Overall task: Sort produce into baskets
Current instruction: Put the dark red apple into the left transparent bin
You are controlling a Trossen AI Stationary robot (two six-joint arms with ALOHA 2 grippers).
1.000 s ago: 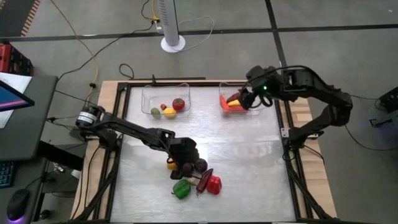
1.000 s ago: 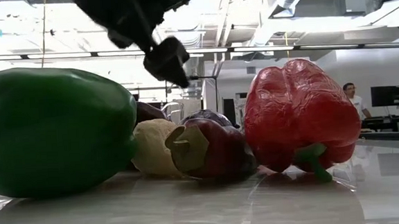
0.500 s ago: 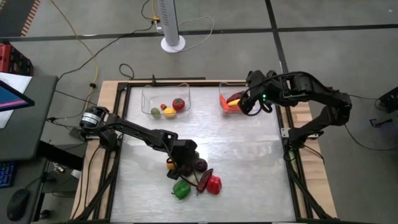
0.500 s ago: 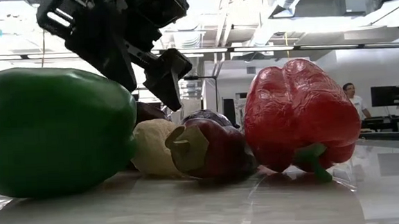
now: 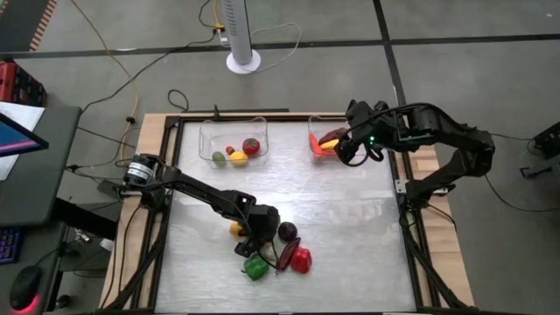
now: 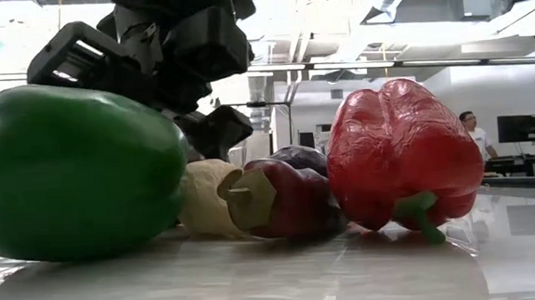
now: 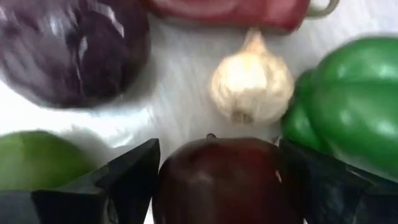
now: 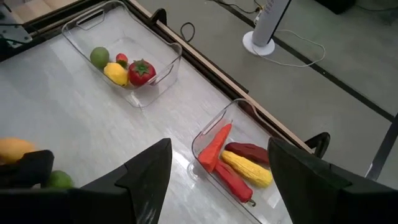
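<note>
The left pincer (image 7: 214, 186) is low over the produce pile on the worktop (image 5: 350, 227), its fingers (image 7: 127, 177) spread wide on either side of a dark red round fruit (image 7: 227, 180), not visibly clamped. Just beyond lie a garlic bulb (image 7: 252, 84), a green pepper (image 7: 348, 118) and a purple piece (image 7: 68, 53). The right pincer (image 8: 214, 171) hangs open above the far right basket (image 8: 211, 134); the left basket (image 8: 118, 46) holds round fruits.

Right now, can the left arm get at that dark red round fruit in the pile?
Probably yes: the left claw is open, straddling the dark red fruit, with nothing between them.
</note>
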